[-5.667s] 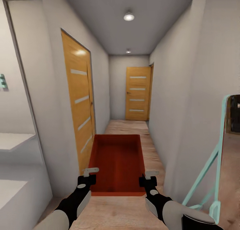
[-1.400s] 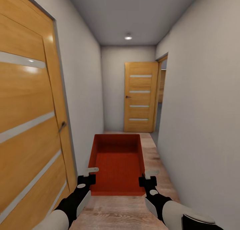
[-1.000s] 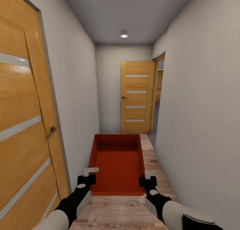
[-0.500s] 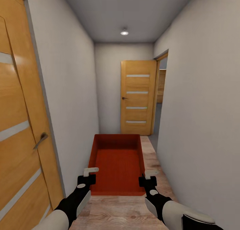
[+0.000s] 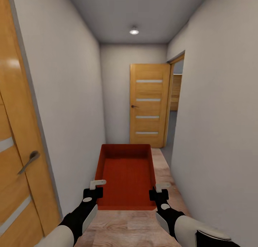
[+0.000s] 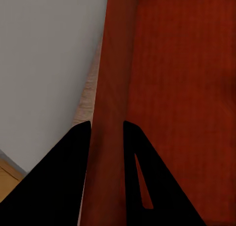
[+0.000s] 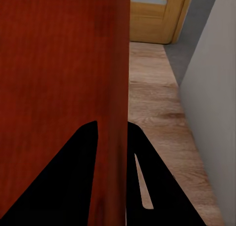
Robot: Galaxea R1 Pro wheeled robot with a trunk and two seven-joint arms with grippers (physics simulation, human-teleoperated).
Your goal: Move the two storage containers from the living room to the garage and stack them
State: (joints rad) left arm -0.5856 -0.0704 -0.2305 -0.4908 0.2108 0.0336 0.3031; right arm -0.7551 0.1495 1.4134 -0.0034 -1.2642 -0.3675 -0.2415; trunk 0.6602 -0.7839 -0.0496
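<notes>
One orange-red storage container (image 5: 125, 173), open-topped and empty, is held level in front of me above the light wood plank floor (image 5: 163, 171) of a narrow hallway. My left gripper (image 5: 96, 188) is shut on its left wall, seen in the left wrist view as a red wall (image 6: 110, 137) between the dark fingers (image 6: 73, 167). Shut on the right wall (image 7: 115, 113) is my right gripper (image 5: 159, 190). The second container is out of view.
White walls close in on both sides. A wooden door with a lever handle (image 5: 28, 161) is near on the left. Another wooden door (image 5: 148, 103) stands at the hallway's end, with an open doorway (image 5: 175, 107) on the right showing grey floor beyond.
The view has advanced down the hallway: the left door has slid closer and off to the left, the end door and right doorway have grown. The container stays the same in both grippers.
</notes>
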